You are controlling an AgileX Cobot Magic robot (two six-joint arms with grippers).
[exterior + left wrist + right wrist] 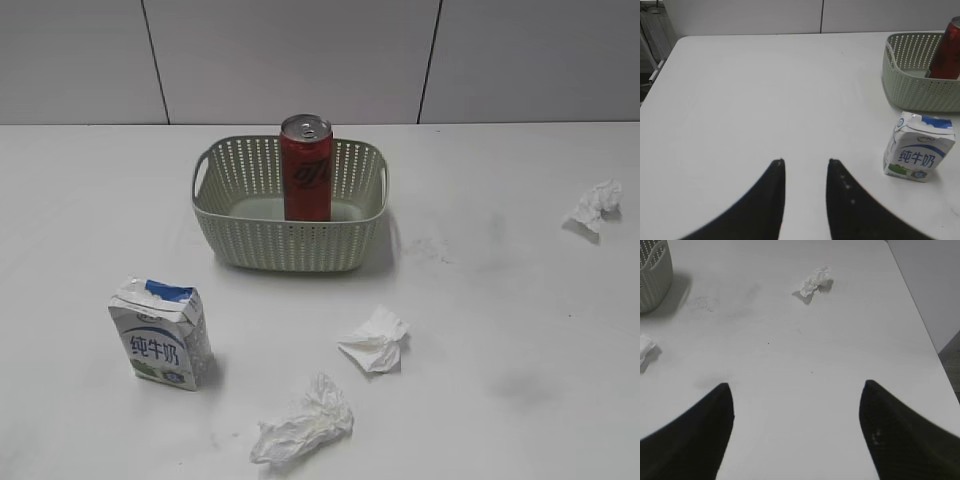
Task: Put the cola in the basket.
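The cola [307,170], a tall red can with a silver top, stands upright inside the pale green basket [240,235] at the table's middle back. Both show at the right edge of the left wrist view, the cola [946,50] in the basket [910,85]. A corner of the basket [652,277] shows in the right wrist view. My left gripper [806,162] is open and empty over bare table, left of the basket. My right gripper [796,387] is wide open and empty over bare table, right of the basket. Neither gripper shows in the exterior view.
A white-and-blue milk carton [160,335] stands at the front left, also in the left wrist view [917,147]. Crumpled tissues lie at the front middle [302,420], in front of the basket [376,340], and at the far right [595,205], the last also in the right wrist view [814,281].
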